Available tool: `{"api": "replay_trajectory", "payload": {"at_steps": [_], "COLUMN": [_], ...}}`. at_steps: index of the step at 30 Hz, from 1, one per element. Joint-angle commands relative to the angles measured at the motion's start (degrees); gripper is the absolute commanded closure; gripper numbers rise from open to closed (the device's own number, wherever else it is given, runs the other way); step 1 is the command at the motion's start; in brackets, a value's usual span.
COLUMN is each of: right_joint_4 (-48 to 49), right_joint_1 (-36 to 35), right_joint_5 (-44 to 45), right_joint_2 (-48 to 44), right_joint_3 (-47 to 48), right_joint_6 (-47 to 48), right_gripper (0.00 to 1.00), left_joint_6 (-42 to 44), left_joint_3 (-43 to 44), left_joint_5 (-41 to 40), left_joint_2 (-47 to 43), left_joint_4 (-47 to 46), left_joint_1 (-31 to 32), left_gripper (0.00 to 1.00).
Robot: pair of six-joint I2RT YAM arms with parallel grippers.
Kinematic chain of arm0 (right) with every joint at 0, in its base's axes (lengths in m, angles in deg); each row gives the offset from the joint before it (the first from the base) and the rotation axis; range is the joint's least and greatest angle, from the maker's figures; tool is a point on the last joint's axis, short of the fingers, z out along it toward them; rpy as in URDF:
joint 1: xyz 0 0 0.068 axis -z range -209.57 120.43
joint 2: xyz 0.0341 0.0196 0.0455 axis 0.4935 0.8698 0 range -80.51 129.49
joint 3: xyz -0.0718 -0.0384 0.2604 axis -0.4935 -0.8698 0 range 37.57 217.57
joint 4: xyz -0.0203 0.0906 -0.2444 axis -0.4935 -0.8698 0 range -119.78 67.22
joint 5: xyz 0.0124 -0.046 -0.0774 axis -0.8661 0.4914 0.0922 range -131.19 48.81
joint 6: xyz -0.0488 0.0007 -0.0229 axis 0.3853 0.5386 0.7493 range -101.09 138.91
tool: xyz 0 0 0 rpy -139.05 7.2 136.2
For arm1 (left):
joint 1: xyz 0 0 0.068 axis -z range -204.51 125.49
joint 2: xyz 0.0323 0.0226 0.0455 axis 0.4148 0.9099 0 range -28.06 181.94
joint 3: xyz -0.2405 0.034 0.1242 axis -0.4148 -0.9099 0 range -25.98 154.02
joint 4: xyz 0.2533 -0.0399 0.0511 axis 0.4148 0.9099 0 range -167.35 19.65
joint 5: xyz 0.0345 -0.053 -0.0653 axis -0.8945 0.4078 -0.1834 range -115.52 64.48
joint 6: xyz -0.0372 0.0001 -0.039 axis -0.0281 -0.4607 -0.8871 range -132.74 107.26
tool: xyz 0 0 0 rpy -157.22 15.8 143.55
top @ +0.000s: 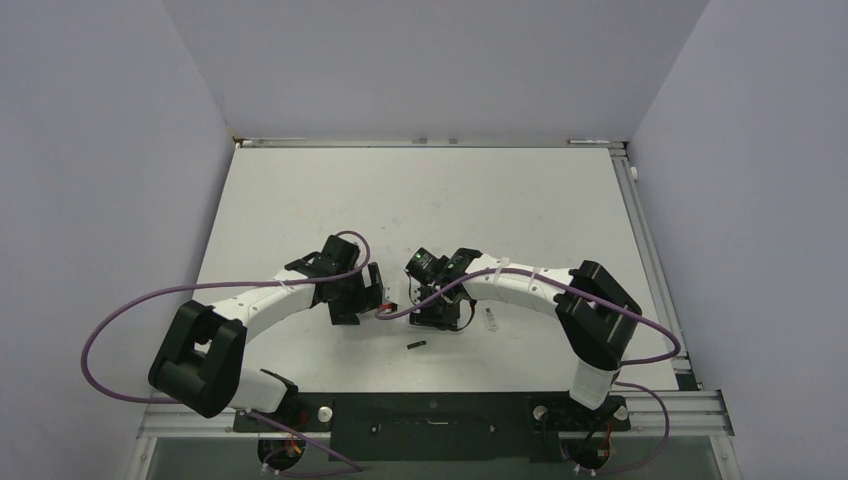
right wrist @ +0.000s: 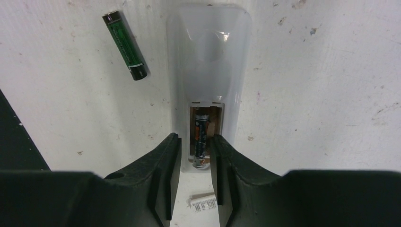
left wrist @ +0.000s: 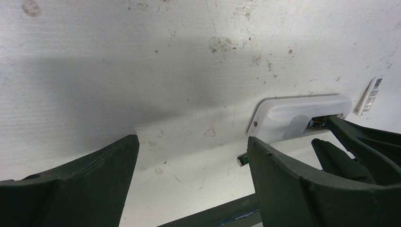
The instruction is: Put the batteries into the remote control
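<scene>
Two batteries are out: the slotted battery lies in the open slot of the remote control, flat on the table; the loose battery lies beside it. The right gripper straddles the slotted battery, fingers narrowly parted; whether it pinches cannot be told. The left gripper gapes wide nearby.

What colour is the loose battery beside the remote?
Green with a black end; the loose battery shows best in the right wrist view.

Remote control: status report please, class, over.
Left gripper open, empty. Right gripper straddles one battery in remote control slot, grip unclear. Second battery loose on table. No obstruction seen.
</scene>
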Motion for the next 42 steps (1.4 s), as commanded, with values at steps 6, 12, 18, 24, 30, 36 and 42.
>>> {"api": "replay_trajectory", "payload": {"at_steps": [6,12,18,24,30,36,42], "right_joint_4": [1.2,1.0,1.0,1.2,1.8,2.3,2.8], "right_joint_1": [0.3,0.1,-0.1,-0.1,-0.1,-0.1,-0.1], "right_joint_5": [-1.7,-2.1,-2.2,-1.9,-0.6,0.7,2.1], "right_joint_2": [1.1,1.0,0.9,0.7,0.4,0.0,-0.4], "right_joint_3": [-0.5,-1.1,-1.6,-1.3,-0.7,-0.2,0.5], "right_joint_6": [0.0,-0.1,-0.2,-0.4,-0.7,-0.8,-0.8], "right_gripper": [0.73,0.77,0.78,0.78,0.76,0.73,0.72], "left_joint_6": [0.5,0.5,0.4,0.4,0.4,0.4,0.5], "left_joint_3": [-0.2,-0.2,-0.2,-0.2,-0.4,-0.4,-0.4], "left_joint_5": [0.9,0.9,1.0,0.9,1.1,1.1,1.1], "left_joint_2": [-0.9,-0.8,-0.7,-0.7,-0.7,-0.5,-0.4], "left_joint_4": [-1.3,-1.3,-1.5,-1.6,-1.8,-1.8,-1.8], "left_joint_1": [-0.5,-0.4,-0.5,-0.5,-0.5,-0.4,-0.4], "left_gripper": [0.18,0.18,0.18,0.18,0.18,0.18,0.18]}}
